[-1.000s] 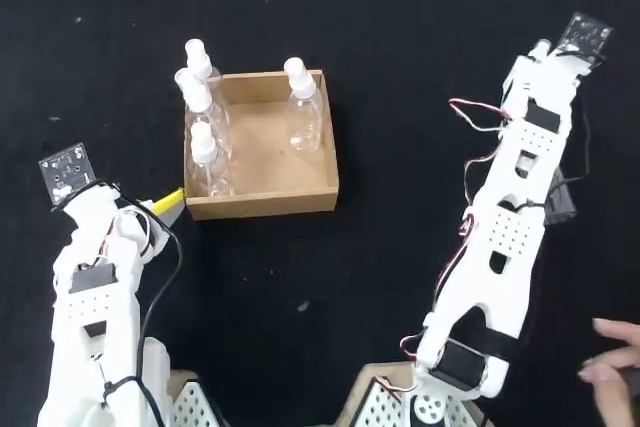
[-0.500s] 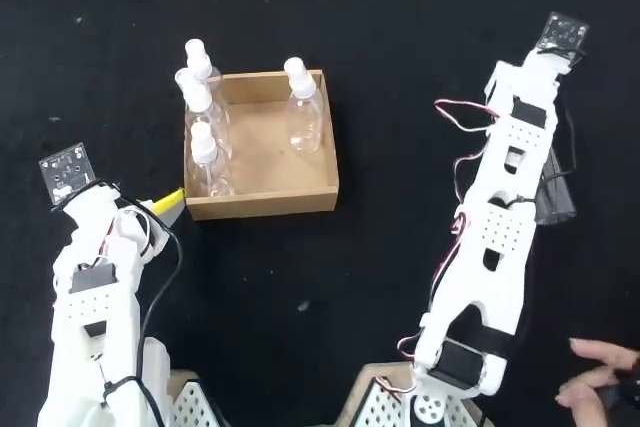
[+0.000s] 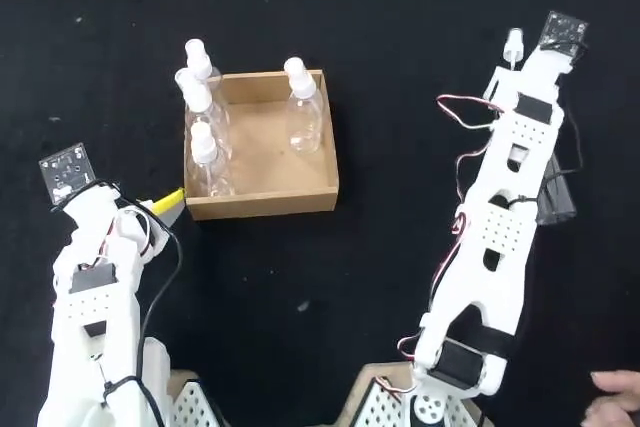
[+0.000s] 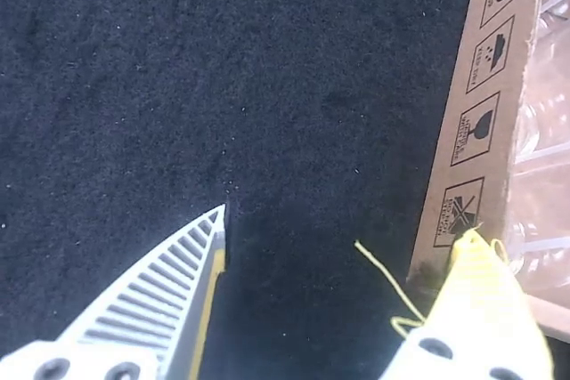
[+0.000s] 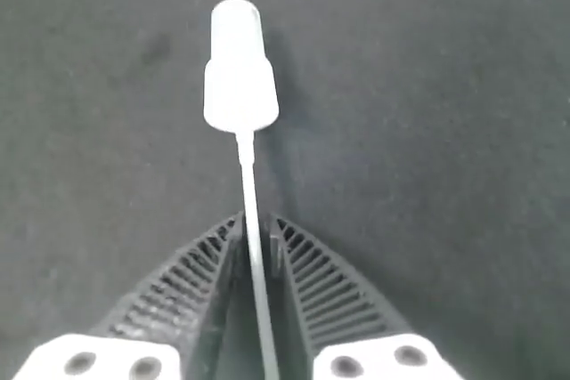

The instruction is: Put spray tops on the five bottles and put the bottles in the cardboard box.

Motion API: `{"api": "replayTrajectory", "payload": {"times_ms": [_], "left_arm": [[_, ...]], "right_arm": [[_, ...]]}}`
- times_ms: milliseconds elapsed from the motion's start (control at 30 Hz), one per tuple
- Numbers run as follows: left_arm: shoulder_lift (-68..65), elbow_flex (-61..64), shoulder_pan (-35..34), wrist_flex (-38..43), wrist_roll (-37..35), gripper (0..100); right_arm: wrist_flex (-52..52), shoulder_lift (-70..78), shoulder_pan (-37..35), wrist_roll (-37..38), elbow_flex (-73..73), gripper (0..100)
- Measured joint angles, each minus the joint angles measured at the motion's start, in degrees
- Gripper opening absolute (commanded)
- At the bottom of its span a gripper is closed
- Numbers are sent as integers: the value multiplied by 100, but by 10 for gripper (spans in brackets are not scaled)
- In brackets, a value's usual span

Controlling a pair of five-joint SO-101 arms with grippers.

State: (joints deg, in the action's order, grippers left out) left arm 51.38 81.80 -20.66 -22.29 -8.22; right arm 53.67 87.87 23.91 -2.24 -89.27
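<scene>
1 spray top at table's 2 o'clock, its thin tube pinched in R gripper, fingers narrow on it. Cardboard box at 10 o'clock; 4 capped bottles, 3 along its 9 o'clock wall, 1 inside at 1 o'clock corner. L gripper fingers wide, empty, at box's 8 o'clock corner.

- Four bottles with spray tops fitted, grouped toward 10 o'clock in the high view: first bottle, second bottle, third bottle, fourth bottle.
- One uncapped bottle, lying at 3 o'clock, partly under an arm.
- One loose spray top, at 1 o'clock.
- One cardboard box.
- Two arms: left arm, right arm.
- Two grippers: left gripper, right gripper.
</scene>
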Motion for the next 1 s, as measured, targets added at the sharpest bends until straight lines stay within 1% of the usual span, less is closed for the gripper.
{"api": "replayTrajectory", "payload": {"times_ms": [100,200,267,367,500,733,833,1000], "left_arm": [[0,0,0,0,0,289],[0,0,0,0,0,289],[0,0,0,0,0,289],[0,0,0,0,0,289],[0,0,0,0,0,289],[0,0,0,0,0,289],[0,0,0,0,0,289],[0,0,0,0,0,289]], "right_arm": [[642,-9,0,9,-281,11],[1037,-9,0,0,-316,11],[1301,-35,0,132,-334,11],[1811,-167,-18,580,-396,11],[2620,-440,-237,1187,-396,11],[4448,-1134,-756,2295,-396,11],[4571,-1327,-747,2558,-396,10],[4580,-1433,-756,2629,-396,10]]}}
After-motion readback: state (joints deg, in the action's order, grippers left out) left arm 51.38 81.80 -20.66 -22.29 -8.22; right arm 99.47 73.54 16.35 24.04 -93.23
